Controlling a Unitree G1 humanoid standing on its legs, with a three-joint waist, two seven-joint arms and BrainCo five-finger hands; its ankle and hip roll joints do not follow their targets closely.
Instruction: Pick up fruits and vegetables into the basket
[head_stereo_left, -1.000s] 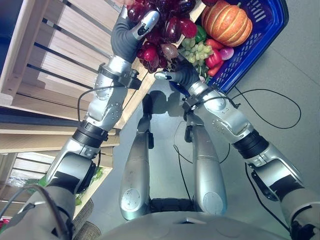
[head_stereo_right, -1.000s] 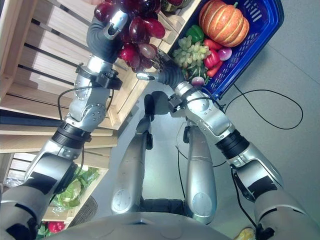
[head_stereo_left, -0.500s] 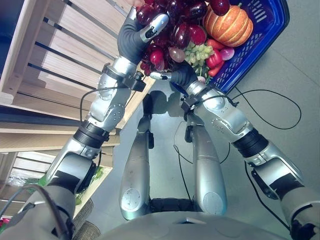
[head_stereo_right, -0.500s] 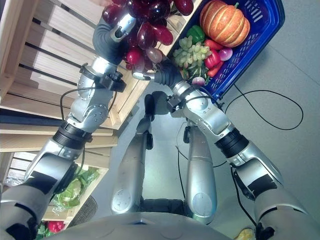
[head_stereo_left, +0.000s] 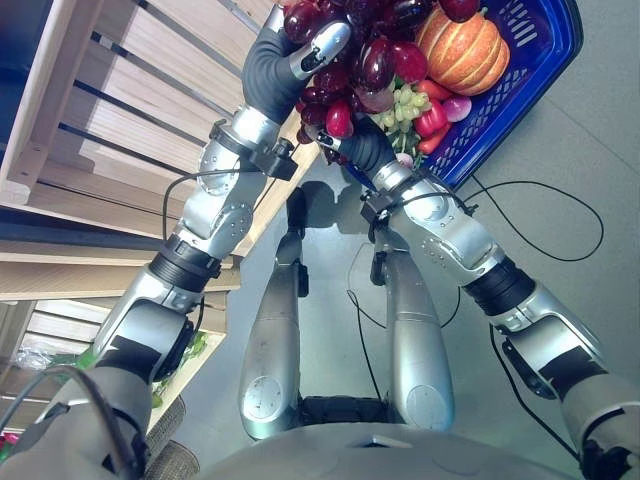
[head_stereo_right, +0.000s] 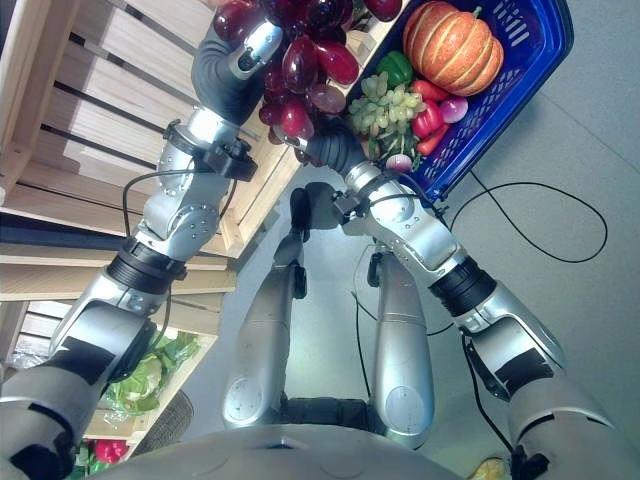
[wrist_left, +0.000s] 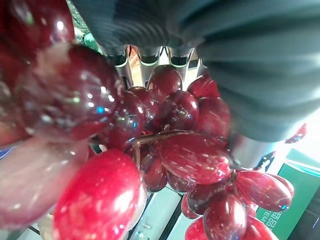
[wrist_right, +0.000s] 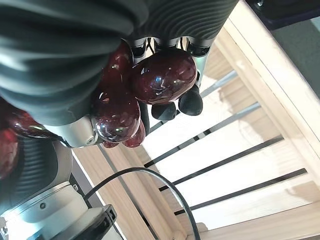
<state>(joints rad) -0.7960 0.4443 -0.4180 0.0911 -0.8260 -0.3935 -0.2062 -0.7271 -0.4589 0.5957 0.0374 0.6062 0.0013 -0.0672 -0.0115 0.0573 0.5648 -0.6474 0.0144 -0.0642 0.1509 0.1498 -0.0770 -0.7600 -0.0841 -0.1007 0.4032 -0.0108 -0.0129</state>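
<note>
Since a second ago the left robot hand (head_stereo_left: 300, 55) has held the bunch of red grapes (head_stereo_left: 355, 60) almost still by the blue basket (head_stereo_left: 540, 60), so the cluster overlaps the basket's near edge as it did earlier. The left robot hand is clenched on the bunch: its thumb lies across the front of the grapes, and in the left wrist view the fingers (wrist_left: 145, 57) reach into the cluster at its stem. The right robot hand (head_stereo_right: 325, 145) is still beneath the bunch and touches its lowest grapes; its dark cover shows, but whether its fingers are curled or straight I cannot tell. In the right wrist view its dark tips (wrist_right: 190, 102) sit against red grapes.

Past the grapes, the basket already holds an orange pumpkin (head_stereo_left: 465, 50), a bunch of green grapes (head_stereo_right: 385, 105), a green pepper (head_stereo_right: 397, 68), red peppers (head_stereo_left: 430, 118) and a pink-red round vegetable (head_stereo_right: 398, 162). A wooden slatted crate (head_stereo_left: 120, 110) stands to the left of the hands, just beside the basket. Leafy greens (head_stereo_right: 145, 380) lie lower in the shelving.
</note>
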